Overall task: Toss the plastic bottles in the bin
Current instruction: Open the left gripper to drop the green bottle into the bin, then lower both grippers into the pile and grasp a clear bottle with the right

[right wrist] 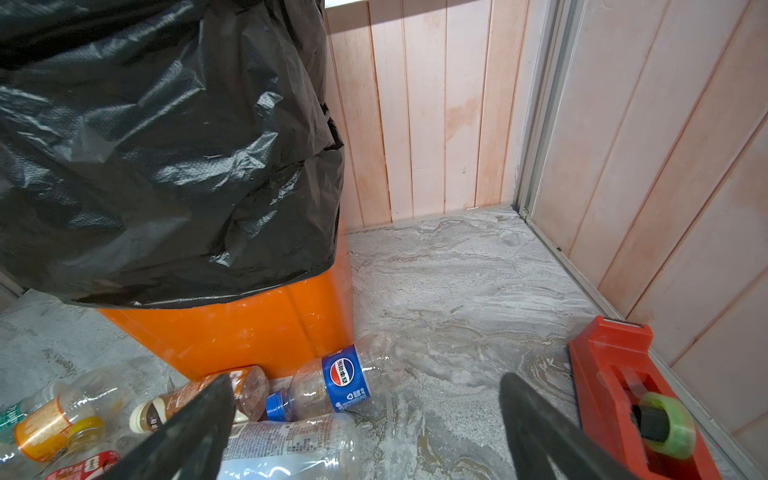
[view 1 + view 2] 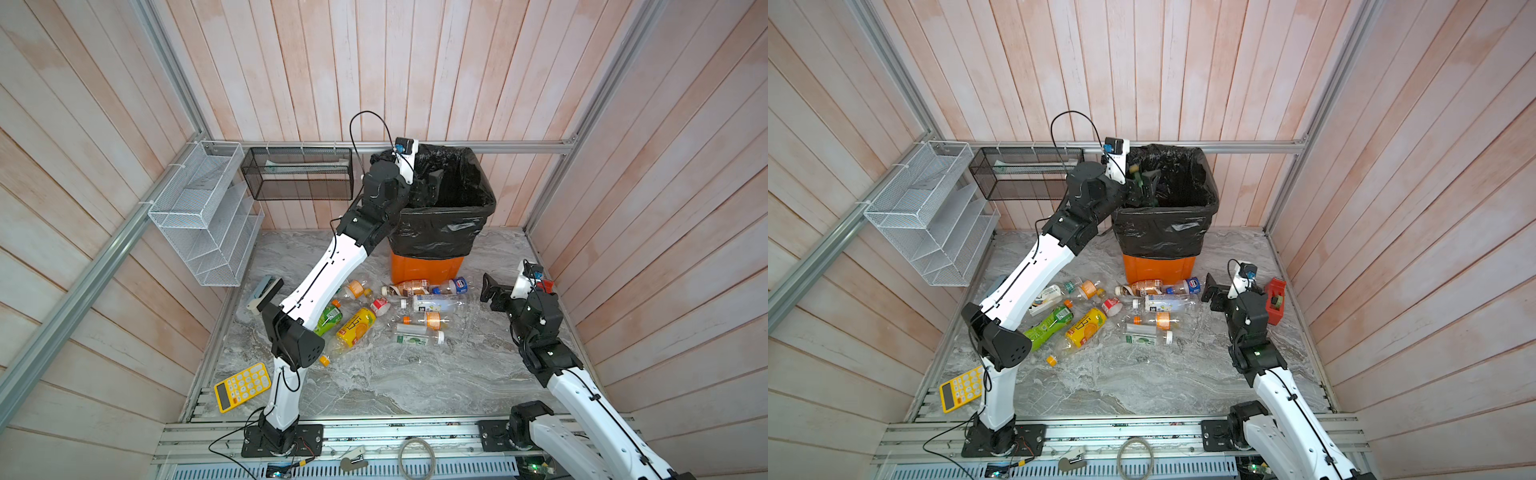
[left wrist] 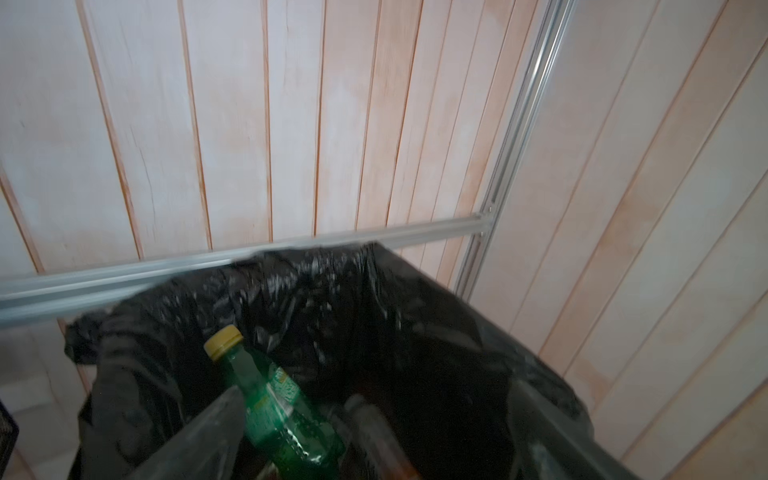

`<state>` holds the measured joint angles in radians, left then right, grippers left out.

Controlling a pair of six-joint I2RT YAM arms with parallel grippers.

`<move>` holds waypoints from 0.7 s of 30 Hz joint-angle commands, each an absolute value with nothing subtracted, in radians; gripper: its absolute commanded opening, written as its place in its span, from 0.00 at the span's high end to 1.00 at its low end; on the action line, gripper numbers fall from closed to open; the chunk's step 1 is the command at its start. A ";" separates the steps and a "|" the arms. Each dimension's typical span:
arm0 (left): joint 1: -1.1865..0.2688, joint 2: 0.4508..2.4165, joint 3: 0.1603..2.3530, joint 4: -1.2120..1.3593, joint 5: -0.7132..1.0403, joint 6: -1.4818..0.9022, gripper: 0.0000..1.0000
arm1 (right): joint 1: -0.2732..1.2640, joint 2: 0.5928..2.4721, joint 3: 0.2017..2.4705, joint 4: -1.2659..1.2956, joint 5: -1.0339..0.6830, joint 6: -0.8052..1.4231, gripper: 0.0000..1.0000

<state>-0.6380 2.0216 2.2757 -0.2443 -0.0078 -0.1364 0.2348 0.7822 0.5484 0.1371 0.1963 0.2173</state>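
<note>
The bin [image 2: 424, 268] is orange with a black bag [image 3: 374, 291] over its rim and stands at the back of the floor. My left gripper [image 2: 1144, 183] reaches over its mouth with the jaws wide open. A green bottle with a yellow cap [image 3: 270, 403] lies loose beside one finger [image 3: 216, 424], blurred, inside the bag. Several plastic bottles lie on the floor in front of the bin, among them a yellow one [image 2: 355, 328], a green one [image 2: 328, 320] and a blue-labelled one [image 1: 345, 380]. My right gripper [image 1: 365, 380] hovers open right of that pile, holding nothing.
A red tape dispenser [image 1: 631, 395] sits by the right wall next to my right gripper [image 2: 1210, 289]. A yellow calculator [image 2: 243, 386] lies front left. A black mesh basket [image 2: 299, 172] and a white wire rack [image 2: 203, 216] hang on the walls at back left.
</note>
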 commanded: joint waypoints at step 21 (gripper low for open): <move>-0.676 1.345 1.275 0.164 -0.177 -0.098 0.00 | 0.231 0.848 0.552 0.121 -0.056 0.181 0.01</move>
<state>-0.6754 1.4052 1.3476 0.1223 -0.1314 -0.0978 0.2348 0.8326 0.5484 0.1261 0.0452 0.2054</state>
